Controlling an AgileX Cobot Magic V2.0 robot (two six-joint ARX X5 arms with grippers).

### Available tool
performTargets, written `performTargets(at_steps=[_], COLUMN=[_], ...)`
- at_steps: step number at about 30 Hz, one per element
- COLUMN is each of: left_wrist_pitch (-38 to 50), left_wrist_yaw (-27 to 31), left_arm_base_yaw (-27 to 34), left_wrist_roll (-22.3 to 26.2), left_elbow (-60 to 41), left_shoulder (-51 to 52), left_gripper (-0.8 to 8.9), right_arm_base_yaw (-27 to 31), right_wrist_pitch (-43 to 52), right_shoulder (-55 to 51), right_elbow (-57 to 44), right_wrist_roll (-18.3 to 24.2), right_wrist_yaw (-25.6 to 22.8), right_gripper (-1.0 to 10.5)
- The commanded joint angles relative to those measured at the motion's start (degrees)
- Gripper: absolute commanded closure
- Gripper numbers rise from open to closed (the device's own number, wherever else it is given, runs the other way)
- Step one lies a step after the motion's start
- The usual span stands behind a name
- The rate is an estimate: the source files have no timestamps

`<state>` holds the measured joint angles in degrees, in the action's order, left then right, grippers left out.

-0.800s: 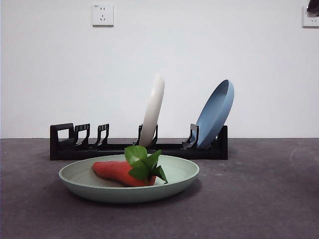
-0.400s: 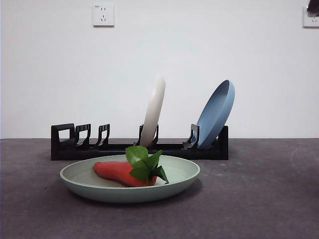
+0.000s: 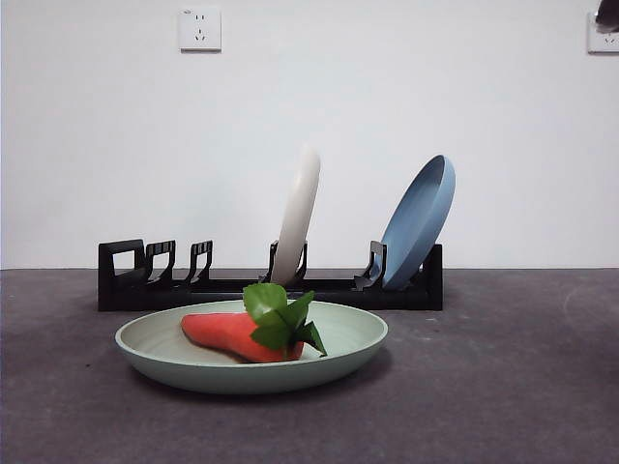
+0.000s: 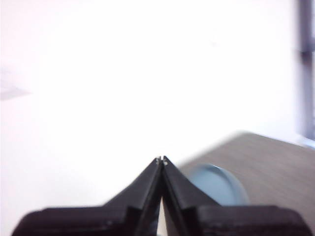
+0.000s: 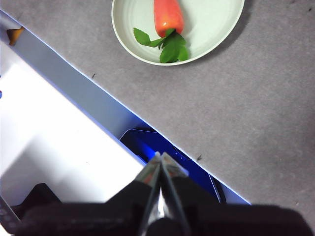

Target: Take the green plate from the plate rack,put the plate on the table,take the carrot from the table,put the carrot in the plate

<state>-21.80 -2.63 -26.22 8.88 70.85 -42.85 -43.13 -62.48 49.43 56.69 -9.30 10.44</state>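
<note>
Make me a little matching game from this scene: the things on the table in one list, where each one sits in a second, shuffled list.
Things
1. carrot
2. green plate
3. cream-white plate
4. blue plate

Places
A. flat on the table, in front of the plate rack
B. upright near the rack's middle
C. lying in the green plate
D. leaning at the rack's end, opposite the squared loop

Pairs: 1-C, 2-A, 3-B, 4-D

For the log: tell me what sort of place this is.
Probably an indoor test bench staged as a kitchen scene: a bare grey table against a white wall with a socket, a plate rack, and a carrot on a green plate.
</note>
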Motion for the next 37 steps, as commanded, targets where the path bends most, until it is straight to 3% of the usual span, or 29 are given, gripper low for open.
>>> performTargets(at_steps=[1,7,14,25,37], left_wrist_pitch=[5.38,12.66,15.72,17.73,15.04], left_wrist_yaw=[-0.46,-0.48,-0.44,-0.44,-0.50], left_arm_base_yaw=[7.08,17.33,24.04,27.15,27.34], left_wrist_roll=[0.85,0.72,-1.42,-3.30,-8.74], left_elbow=[-7.65,-25.83,-44.00,-61.77,-70.69], left_shoulder=[5.22,16.57,27.32,37.83,42.75], left_gripper=[8.16,8.16,8.16,8.16,8.16], right_arm_base_yaw=[-0.11,-0.11,-0.11,-0.11,-0.11], right_wrist_pitch=[0.42,0.42,0.42,0.42,0.42], right_shoulder=[-0.09,-0.11,-0.11,-0.11,-0.11], right_elbow=[-0.13,-0.13,-0.13,-0.13,-0.13], right_wrist_roll=[-0.31,-0.31,-0.31,-0.31,-0.31], right_wrist_yaw=[-0.07,-0.07,-0.07,-0.07,-0.07], right_gripper=[9.5,9.5,9.5,9.5,9.5])
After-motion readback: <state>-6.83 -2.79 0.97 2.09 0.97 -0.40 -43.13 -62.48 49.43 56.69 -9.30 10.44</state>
